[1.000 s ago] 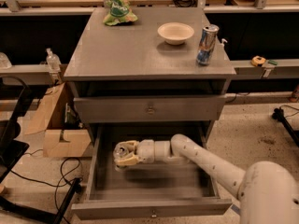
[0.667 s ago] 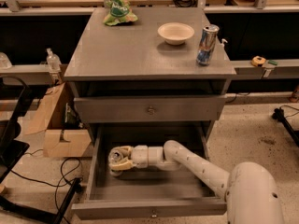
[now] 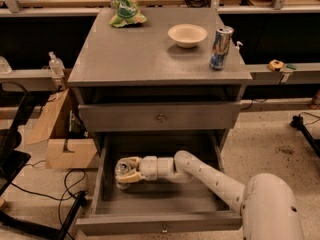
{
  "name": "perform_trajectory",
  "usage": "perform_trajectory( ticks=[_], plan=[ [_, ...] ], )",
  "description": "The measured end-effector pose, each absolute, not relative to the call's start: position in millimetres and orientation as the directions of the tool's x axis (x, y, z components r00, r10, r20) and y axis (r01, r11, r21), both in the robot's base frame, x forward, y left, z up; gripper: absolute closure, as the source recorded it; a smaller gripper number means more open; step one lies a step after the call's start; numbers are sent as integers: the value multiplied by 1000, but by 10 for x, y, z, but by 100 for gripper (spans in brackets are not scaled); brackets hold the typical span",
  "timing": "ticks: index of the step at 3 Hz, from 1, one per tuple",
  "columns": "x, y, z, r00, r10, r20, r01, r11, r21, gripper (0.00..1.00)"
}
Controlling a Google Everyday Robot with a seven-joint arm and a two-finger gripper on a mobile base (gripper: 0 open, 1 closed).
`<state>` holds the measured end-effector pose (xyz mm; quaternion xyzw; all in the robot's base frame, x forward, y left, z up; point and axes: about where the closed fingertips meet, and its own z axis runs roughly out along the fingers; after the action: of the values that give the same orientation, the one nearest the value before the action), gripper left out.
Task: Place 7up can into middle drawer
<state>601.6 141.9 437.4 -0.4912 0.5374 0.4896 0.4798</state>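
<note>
The middle drawer is pulled open below the grey cabinet, a shallow grey tray with a small knob on its front. My white arm reaches down into it from the lower right. My gripper is at the drawer's left side, opening around the 7up can. Only the can's silver top and a bit of its side show between the cream fingers. The can is low over the drawer floor; I cannot tell if it touches.
The upper drawer front is shut. On the cabinet top stand a blue-and-silver can, a white bowl and a green bag. A cardboard box and cables lie on the floor at left.
My gripper with the can has moved left and lower inside the drawer, toward its left wall. The arm has stretched further across the drawer.
</note>
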Motion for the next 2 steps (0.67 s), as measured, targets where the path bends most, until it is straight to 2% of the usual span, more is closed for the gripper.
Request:
perform_trajectory(
  ticks=[1, 2],
  plan=[
    [6001, 1455, 4377, -58, -56, -997, -998, 32, 56, 28],
    [5991, 1476, 4379, -58, -55, -997, -998, 29, 57, 4]
  ],
)
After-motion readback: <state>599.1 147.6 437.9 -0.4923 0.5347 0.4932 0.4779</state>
